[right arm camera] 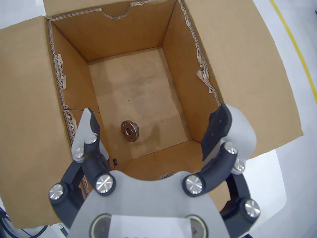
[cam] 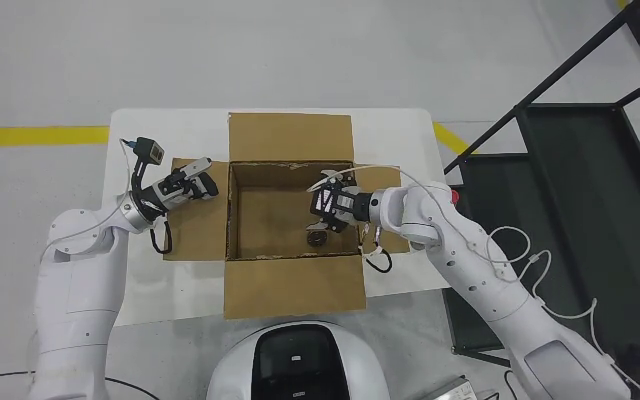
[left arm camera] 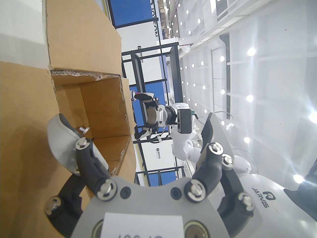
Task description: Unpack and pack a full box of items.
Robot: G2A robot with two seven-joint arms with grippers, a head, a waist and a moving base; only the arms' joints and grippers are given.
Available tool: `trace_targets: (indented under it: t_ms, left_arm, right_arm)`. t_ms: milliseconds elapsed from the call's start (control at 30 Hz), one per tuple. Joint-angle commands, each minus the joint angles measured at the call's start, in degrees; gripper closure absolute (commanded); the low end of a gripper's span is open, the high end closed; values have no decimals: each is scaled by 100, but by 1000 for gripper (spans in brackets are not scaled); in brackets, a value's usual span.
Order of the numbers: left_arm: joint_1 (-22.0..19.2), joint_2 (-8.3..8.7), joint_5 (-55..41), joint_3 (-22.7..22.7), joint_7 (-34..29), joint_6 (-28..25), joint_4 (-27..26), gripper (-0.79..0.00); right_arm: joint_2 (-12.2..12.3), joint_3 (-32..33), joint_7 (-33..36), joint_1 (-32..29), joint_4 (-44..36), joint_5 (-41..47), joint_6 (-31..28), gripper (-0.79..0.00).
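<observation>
An open cardboard box (cam: pixel 290 135) stands in the middle of the white table, all flaps folded outward. One small round metal flange (cam: pixel 316 238) lies on the box floor near the front wall; it also appears in the right wrist view as the flange (right arm camera: pixel 129 131) and in the left wrist view as the flange (left arm camera: pixel 84 129). My right gripper (cam: pixel 322 205) hovers open above the box interior, right over the flange, with nothing held; its fingertips (right arm camera: pixel 220 122) frame the flange. My left gripper (cam: pixel 207 178) is open and empty over the left flap, beside the box (left arm camera: pixel 81 38).
The white table (cam: pixel 400 130) has bare strips around the box flaps. A black metal rack (cam: pixel 560 180) stands off the table's right side. A yellow floor line (cam: pixel 50 135) runs under the table. The right gripper (left arm camera: pixel 148 117) shows beyond the box.
</observation>
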Motion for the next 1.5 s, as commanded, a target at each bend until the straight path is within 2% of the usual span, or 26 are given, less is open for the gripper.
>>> trace_targets:
  t_ms: [0,867,1067,1167,1333,1467]
  left_arm:
    - [0,0,0,0,0,0,0,-785]
    - [0,0,0,0,0,0,0,-785]
    - [0,0,0,0,0,0,0,-785]
    - [0,0,0,0,0,0,0,-785]
    - [0,0,0,0,0,0,0,-785]
    - [0,0,0,0,0,0,0,-785]
  right_arm:
    - [0,0,0,0,0,0,0,-785]
    - [-5,-32,-34,-26,10,64,-40,-785]
    - [-122,-525,886,584,701,814,-589,-785]
    - [-233,-874,1499,1015,1105,1168,-543,-785]
    - [-414,-1295,1809,1413,1602,1621,-238,-785]
    - [-414,-1295,1809,1413,1602,1621,-238,-785]
